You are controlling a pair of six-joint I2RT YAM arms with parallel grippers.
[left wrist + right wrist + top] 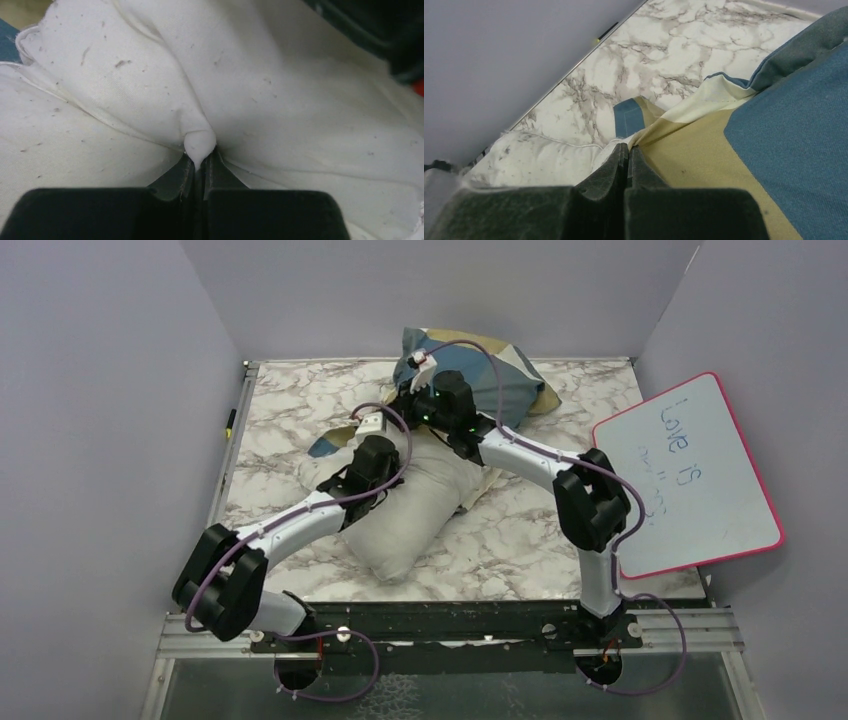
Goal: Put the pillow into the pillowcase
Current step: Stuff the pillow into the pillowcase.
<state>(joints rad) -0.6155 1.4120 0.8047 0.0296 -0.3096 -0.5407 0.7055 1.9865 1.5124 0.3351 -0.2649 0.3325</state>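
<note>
Far end of pillow [410, 520] hidden by pillowcase [525, 375]; axis 7–1 o'clock. L gripper [200, 167] pinches pillow, R gripper [628, 152] pillowcase.

Matt cloth lying on a smooth marble-patterned table [290, 415].
The pillow [300, 125] is showing a fine off-white weave flecked with lint; the pillowcase [784, 125] is looking coarser and matt; the fingers of the right gripper [628, 149] are looking grainy black.
</note>
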